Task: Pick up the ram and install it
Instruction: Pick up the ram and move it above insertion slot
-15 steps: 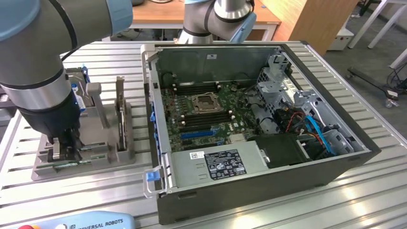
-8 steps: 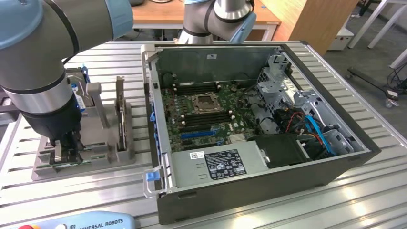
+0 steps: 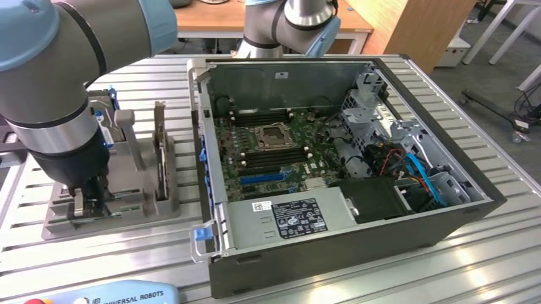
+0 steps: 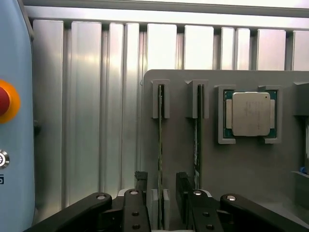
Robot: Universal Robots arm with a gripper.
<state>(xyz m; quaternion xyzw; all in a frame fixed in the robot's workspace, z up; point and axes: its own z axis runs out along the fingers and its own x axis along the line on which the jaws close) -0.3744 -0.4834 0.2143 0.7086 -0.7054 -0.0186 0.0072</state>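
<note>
**Open gripper (image 4: 161, 182) straddling the ram (image 4: 160, 140)**

The metal table (image 3: 473, 266) is carrying an open computer case (image 3: 338, 253) and, at the exterior view's left, a grey holder (image 4: 251, 164). The arm (image 3: 59, 114) is hanging over it, jaws spread and gripping nothing, one finger either side of the ram standing on edge in its slot. A second stick (image 4: 197, 140) is standing alongside, near a processor chip (image 4: 250, 113).

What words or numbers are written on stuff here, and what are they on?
"UNIVERSAL ROBOTS": on the blue teach pendant.
Sticker on the silver box in the computer case: too small to read.
Processor chip: markings too faint to read.
</note>
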